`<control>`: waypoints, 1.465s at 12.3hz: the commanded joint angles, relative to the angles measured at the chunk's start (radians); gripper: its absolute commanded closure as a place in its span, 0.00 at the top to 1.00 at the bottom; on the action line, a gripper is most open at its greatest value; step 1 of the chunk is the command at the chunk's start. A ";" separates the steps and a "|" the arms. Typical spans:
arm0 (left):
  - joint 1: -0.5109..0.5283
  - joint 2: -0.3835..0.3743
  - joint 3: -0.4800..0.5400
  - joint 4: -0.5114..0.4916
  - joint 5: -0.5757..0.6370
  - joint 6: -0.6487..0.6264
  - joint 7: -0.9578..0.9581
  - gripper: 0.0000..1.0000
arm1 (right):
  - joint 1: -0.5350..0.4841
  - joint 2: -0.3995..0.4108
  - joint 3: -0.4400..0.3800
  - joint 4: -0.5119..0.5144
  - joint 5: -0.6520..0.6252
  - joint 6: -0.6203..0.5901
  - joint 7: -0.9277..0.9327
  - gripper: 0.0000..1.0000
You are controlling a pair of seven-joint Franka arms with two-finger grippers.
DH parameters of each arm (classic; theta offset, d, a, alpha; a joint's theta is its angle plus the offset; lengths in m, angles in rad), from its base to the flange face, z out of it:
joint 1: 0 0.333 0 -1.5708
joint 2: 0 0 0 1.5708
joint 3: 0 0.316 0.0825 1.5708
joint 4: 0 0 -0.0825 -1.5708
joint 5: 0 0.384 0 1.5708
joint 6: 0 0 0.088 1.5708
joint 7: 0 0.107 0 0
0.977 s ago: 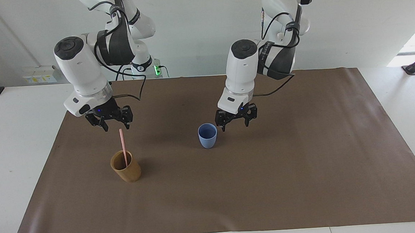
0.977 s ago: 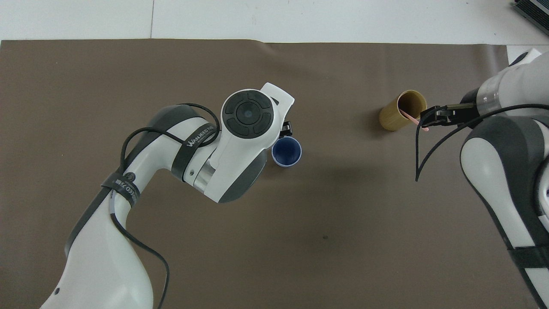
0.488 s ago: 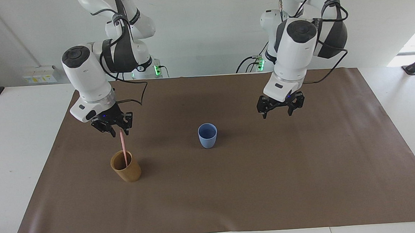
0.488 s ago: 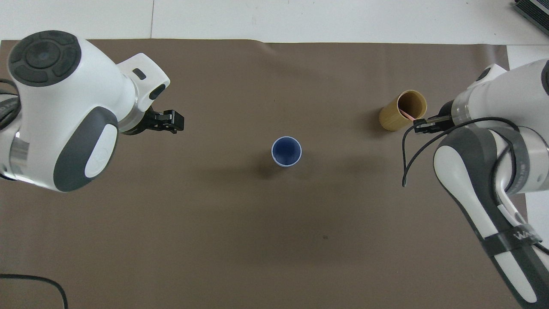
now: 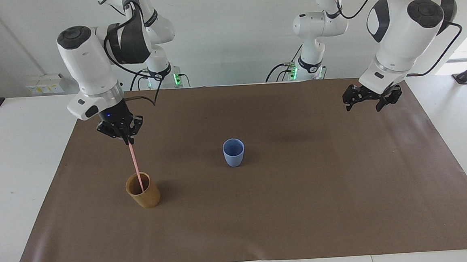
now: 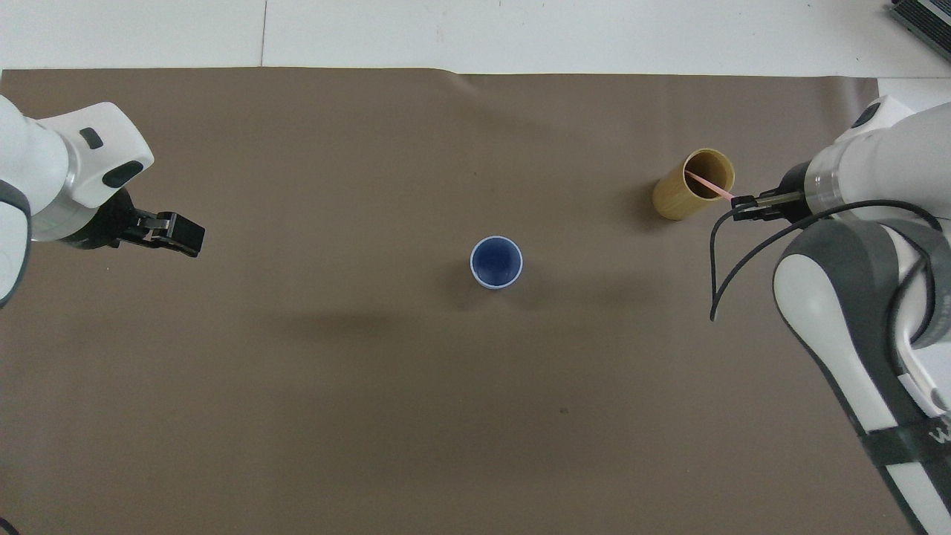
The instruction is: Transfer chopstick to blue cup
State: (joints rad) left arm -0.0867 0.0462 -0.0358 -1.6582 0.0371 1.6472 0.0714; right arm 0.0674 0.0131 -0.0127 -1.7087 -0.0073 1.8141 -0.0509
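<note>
The pale pink chopstick (image 5: 135, 165) stands slanted, its lower end inside the tan-brown cup (image 5: 143, 192) toward the right arm's end of the table. My right gripper (image 5: 128, 140) is shut on the stick's top end, above the cup and a little nearer to the robots. The overhead view shows the same stick (image 6: 709, 185), cup (image 6: 689, 195) and right gripper (image 6: 737, 200). The blue cup (image 5: 233, 152) stands upright and empty in the middle of the mat; it also shows in the overhead view (image 6: 496, 261). My left gripper (image 5: 367, 105) is open and empty, raised over the mat toward the left arm's end, as the overhead view (image 6: 186, 239) confirms.
A brown mat (image 5: 303, 207) covers most of the white table (image 5: 16, 160). Only the two cups stand on it.
The left arm has swung away from beside the blue cup to its own end of the table. The right gripper has shut on the chopstick's top and risen slightly, tilting the stick.
</note>
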 commanded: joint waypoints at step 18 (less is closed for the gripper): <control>0.010 -0.127 0.030 0.138 -0.089 -0.228 0.033 1.00 | 0.266 0.119 0.079 0.172 0.451 -0.101 1.143 0.00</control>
State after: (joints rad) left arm -0.0859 -0.0578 -0.0076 -1.4888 -0.0360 1.4227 0.0809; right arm 0.3271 0.0930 0.0696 -1.5468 0.4193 1.7025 1.0728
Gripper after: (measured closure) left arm 0.000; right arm 0.916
